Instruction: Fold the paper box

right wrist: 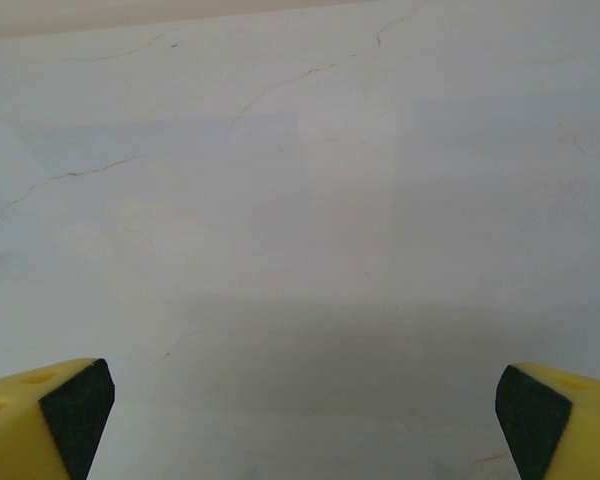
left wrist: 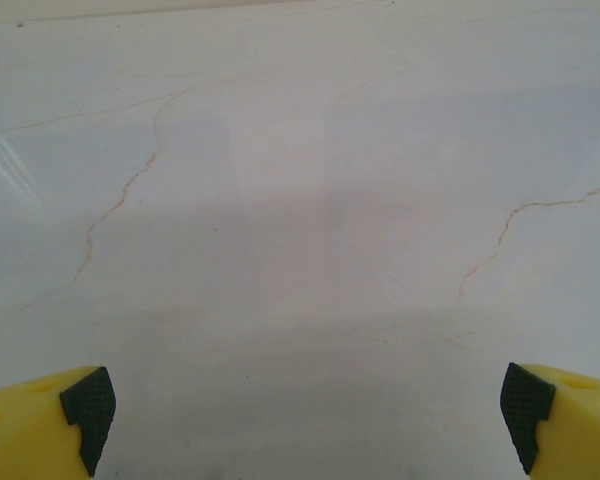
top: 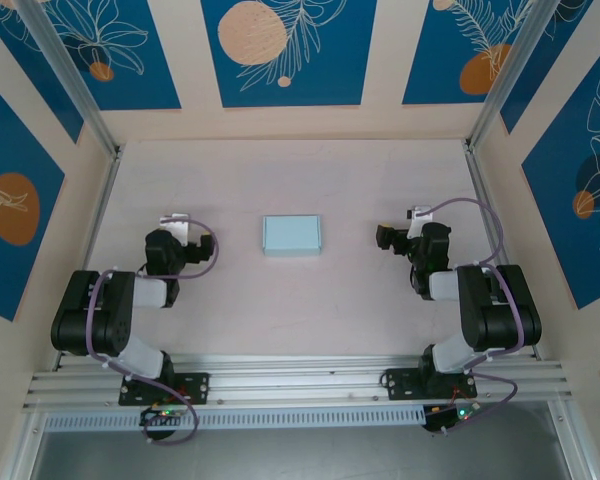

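Note:
The paper box is a small pale light-blue rectangular box lying flat near the middle of the table in the top view, with no gripper touching it. My left gripper rests to its left and my right gripper to its right, each well apart from it. In the left wrist view the left gripper is open, its yellow fingers spread wide over bare table. The right gripper is open too, with yellow fingertips at the frame corners and nothing between them.
The pale marbled tabletop is walled on three sides by panels with blue floral prints. An aluminium rail carrying both arm bases runs along the near edge. Metal posts stand at the back corners.

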You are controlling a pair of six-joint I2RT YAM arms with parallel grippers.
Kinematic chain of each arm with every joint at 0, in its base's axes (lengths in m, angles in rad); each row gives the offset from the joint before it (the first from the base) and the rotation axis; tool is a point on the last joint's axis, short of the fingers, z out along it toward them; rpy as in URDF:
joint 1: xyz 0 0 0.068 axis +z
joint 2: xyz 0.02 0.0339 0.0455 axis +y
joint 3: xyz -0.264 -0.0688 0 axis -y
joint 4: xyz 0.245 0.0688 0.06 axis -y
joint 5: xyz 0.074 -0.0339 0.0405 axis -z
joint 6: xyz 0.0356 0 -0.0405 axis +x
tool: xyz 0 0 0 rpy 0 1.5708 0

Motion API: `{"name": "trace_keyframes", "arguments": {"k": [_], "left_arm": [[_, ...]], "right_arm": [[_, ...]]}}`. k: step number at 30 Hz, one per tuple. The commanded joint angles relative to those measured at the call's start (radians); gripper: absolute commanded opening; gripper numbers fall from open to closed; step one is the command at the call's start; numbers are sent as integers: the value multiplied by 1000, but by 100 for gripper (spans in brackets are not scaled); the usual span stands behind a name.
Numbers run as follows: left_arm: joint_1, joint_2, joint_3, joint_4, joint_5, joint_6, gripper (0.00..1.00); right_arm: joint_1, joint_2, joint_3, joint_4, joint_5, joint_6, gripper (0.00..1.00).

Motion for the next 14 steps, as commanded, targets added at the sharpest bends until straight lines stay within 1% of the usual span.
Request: {"name": "trace_keyframes", "arguments": {"k": [1,14], "left_arm": [[0,-2,22,3,31,20,100],[-3,-1,21,2,29,22,100]], "right_arm": [[2,-3,18,28,21,8,99],[2,-2,18,27,20,8,100]]}}
